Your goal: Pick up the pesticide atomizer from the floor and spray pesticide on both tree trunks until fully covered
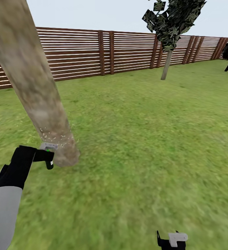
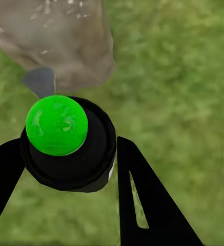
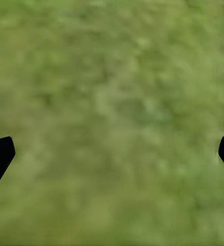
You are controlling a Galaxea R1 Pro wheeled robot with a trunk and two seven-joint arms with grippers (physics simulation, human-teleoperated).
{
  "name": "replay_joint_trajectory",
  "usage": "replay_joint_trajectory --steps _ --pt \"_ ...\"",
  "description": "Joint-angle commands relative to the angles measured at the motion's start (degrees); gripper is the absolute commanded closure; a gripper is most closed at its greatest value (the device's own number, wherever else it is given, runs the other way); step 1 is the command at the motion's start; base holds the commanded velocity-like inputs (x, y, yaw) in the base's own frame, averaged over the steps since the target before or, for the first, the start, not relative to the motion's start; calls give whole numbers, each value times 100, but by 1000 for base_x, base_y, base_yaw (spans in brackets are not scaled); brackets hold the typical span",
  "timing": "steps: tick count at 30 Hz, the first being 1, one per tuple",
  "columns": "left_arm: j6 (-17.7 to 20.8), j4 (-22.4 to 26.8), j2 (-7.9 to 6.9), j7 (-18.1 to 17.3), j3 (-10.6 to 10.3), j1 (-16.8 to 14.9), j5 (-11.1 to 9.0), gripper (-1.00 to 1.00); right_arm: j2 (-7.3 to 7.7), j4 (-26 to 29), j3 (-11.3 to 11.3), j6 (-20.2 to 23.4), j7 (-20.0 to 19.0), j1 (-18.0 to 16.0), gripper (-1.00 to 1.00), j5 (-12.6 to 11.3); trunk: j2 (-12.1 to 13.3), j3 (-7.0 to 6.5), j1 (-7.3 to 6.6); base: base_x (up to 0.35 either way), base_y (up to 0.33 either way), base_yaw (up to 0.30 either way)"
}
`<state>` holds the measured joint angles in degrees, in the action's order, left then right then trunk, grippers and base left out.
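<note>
The spraying step is in hand: the left gripper (image 1: 48, 157), black and two-fingered, has its jaws clamped on the pesticide atomizer (image 2: 68, 143), a black round-bodied bottle with a glossy bright-green ball cap and a small grey nozzle, and holds it just beside the foot of the thick, leaning, pale grey-brown mottled tree trunk (image 1: 30, 83). In the left wrist view the nozzle points at the trunk's widened base. A thin scatter of whitish-yellow pesticide specks (image 1: 53, 133) hangs against the bark low on the trunk, just above the atomizer; higher up the bark looks bare, so I judge the coverage of this trunk to be far from complete. The right gripper (image 1: 172, 240) hangs well apart from the trunk, above plain green lawn (image 1: 145, 139), with its jaws spread wide and nothing between them. Far from the trunk, by the brown horizontal-slat wooden fence (image 1: 79, 52), stands a second tree with a thinner pale trunk and a blocky dark-green crown (image 1: 167, 62), probably the other target. The next move, in my judgement, calls for lifting the nozzle along the near trunk while keeping it aimed at the bark, and working round its sides before driving across the lawn.
</note>
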<state>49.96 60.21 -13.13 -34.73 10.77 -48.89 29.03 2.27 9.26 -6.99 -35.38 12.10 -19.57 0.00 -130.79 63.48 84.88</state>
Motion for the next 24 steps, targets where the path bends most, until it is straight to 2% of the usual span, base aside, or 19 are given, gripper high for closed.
replay_joint_trajectory --steps 1,9,20,24 --pt "13 8 7 -60 6 -1 66 100 2 -3 -48 -4 47 -3 -100 0 -2 5 -1 0 -270 0" --pt "14 8 2 -58 13 -6 76 100 -7 -3 -48 -4 47 -3 -100 0 -2 5 -1 27 -269 0" --pt "5 9 -5 -40 57 17 86 100 -7 -3 -48 -4 47 -3 -100 0 -2 5 -1 219 -202 4" --pt "2 8 -5 -34 57 40 86 100 -7 -3 -48 -4 47 -2 -100 0 -2 5 -1 235 -189 157"
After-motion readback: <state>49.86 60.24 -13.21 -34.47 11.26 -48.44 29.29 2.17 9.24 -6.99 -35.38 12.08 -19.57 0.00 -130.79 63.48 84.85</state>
